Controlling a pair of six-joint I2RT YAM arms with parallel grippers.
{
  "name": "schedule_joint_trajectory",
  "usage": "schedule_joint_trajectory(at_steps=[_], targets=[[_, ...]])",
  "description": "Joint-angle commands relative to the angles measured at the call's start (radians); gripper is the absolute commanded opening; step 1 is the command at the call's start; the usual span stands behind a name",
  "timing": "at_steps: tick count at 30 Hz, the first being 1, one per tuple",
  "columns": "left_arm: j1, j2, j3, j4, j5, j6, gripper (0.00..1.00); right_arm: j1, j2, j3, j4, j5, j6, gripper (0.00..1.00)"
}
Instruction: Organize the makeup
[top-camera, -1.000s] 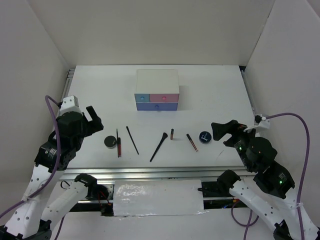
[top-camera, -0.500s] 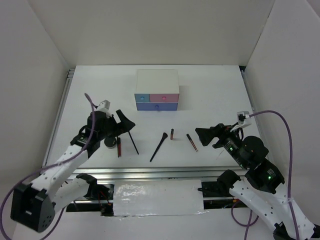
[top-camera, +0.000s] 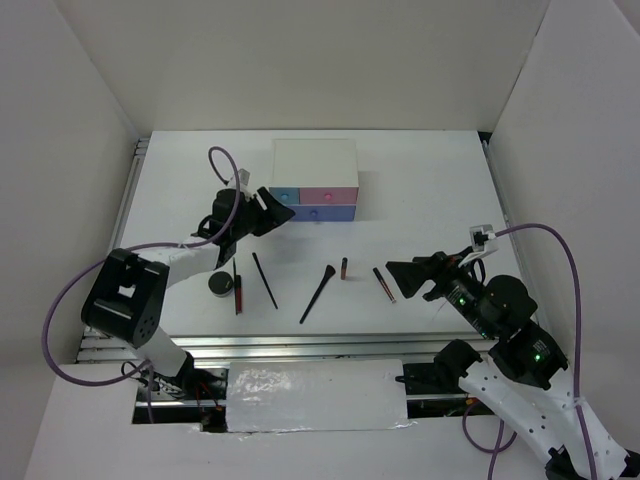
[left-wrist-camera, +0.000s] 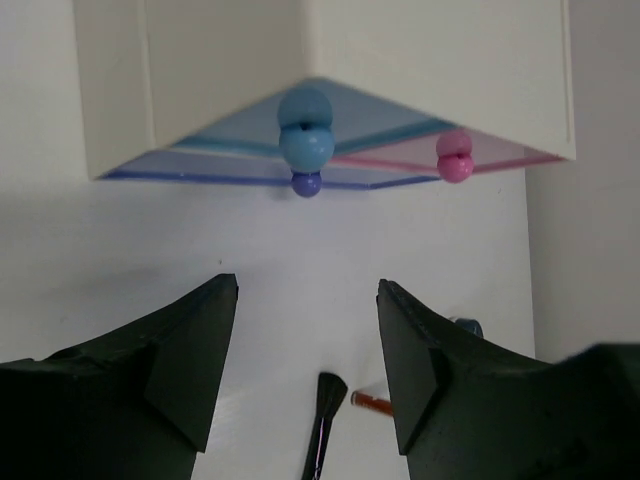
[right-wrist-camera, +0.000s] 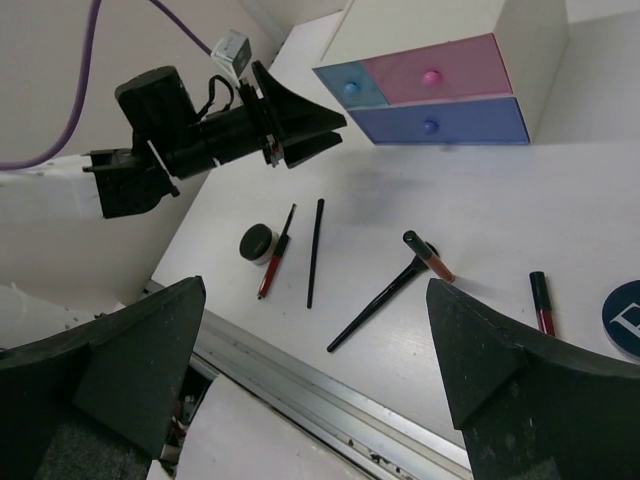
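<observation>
Makeup lay in a row along the worktop's near edge. Left gripper, fingers spread and empty, pointed away from that row at the white box toward the far edge. Blue knob was dead ahead, centred between the fingers, not touching. Right gripper, also spread, hovered at the row's right end. Judgement: left arm is nearer the drawer.

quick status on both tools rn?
Left tool: open, holding nothing, pointed at the light-blue drawer knob.
Right tool: open, holding nothing.
</observation>
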Motion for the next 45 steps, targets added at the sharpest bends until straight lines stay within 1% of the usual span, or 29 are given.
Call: schedule_joint_trajectory(at_steps=[1, 2, 4, 6, 10, 13, 15, 20, 22, 23, 24, 28, 36, 45], targets=[[0.000, 0.032, 0.052, 0.116, -0.046, 0.015, 0.70, 0.003, 0.004, -0.001, 0.042, 0.011, -0.012, 1.00], [0.000, 0.035, 0.053, 0.118, -0.079, 0.026, 0.70, 0.004, 0.006, 0.001, 0.042, 0.012, -0.015, 1.00], [-0.002, 0.055, 0.069, 0.128, -0.103, 0.044, 0.67, 0.004, 0.013, -0.002, 0.047, 0.016, -0.022, 1.00], [0.000, 0.075, 0.092, 0.130, -0.124, 0.070, 0.60, 0.004, 0.019, -0.005, 0.058, 0.022, -0.027, 1.00], [-0.011, 0.103, 0.107, 0.133, -0.179, 0.104, 0.58, 0.004, 0.042, -0.004, 0.067, 0.012, -0.035, 1.00], [-0.021, 0.106, 0.109, 0.156, -0.179, 0.139, 0.58, 0.004, 0.053, -0.007, 0.071, 0.012, -0.039, 1.00], [-0.029, 0.112, 0.118, 0.161, -0.221, 0.147, 0.58, 0.003, 0.059, -0.011, 0.078, 0.014, -0.041, 1.00], [-0.037, 0.138, 0.113, 0.211, -0.213, 0.147, 0.54, 0.003, 0.073, -0.019, 0.094, 0.000, -0.039, 1.00], [-0.046, 0.137, 0.109, 0.220, -0.227, 0.153, 0.53, 0.004, 0.081, -0.019, 0.093, -0.001, -0.041, 1.00], [-0.049, 0.134, 0.107, 0.225, -0.236, 0.156, 0.50, 0.004, 0.081, -0.019, 0.093, -0.001, -0.041, 1.00], [-0.057, 0.123, 0.098, 0.231, -0.250, 0.155, 0.49, 0.004, 0.082, -0.020, 0.093, -0.003, -0.041, 1.00], [-0.080, 0.098, 0.078, 0.265, -0.308, 0.168, 0.49, 0.004, 0.084, -0.027, 0.101, -0.004, -0.041, 1.00], [-0.092, 0.126, 0.121, 0.227, -0.356, 0.173, 0.48, 0.004, 0.095, -0.037, 0.114, -0.015, -0.038, 1.00], [-0.092, 0.137, 0.141, 0.216, -0.370, 0.175, 0.41, 0.004, 0.099, -0.040, 0.119, -0.015, -0.041, 1.00]])
